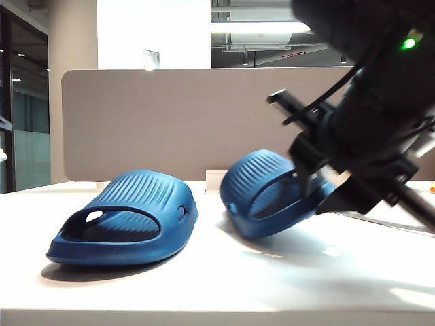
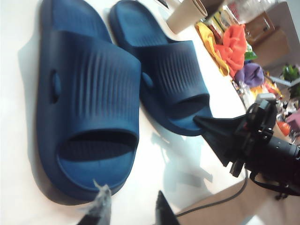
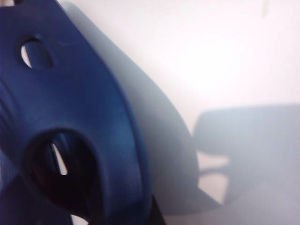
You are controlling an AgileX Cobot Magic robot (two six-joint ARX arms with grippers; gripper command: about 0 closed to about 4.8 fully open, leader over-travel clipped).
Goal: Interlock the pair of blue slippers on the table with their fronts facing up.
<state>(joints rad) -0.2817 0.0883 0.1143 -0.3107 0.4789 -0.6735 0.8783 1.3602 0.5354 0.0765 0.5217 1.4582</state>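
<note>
One blue slipper point(image 1: 126, 217) lies flat on the white table point(image 1: 272, 285), its strap up. The other blue slipper point(image 1: 262, 193) is tipped up onto one end, its other end raised off the table. My right gripper point(image 1: 318, 193) is shut on that raised end. In the right wrist view this slipper point(image 3: 79, 117) fills the near side, with one dark finger point(image 3: 155, 214) against its rim. The left wrist view shows both slippers side by side: the flat one point(image 2: 89, 93) and the held one point(image 2: 164, 70). My left gripper point(image 2: 131, 206) hovers open just off the flat slipper's end, with nothing between its fingers.
An upright grey divider panel point(image 1: 170, 122) stands along the back of the table. In the left wrist view a paper cup point(image 2: 187, 14) and bright crumpled items point(image 2: 229, 42) lie past the held slipper. A cable point(image 2: 220, 199) trails below the right arm point(image 2: 267, 150).
</note>
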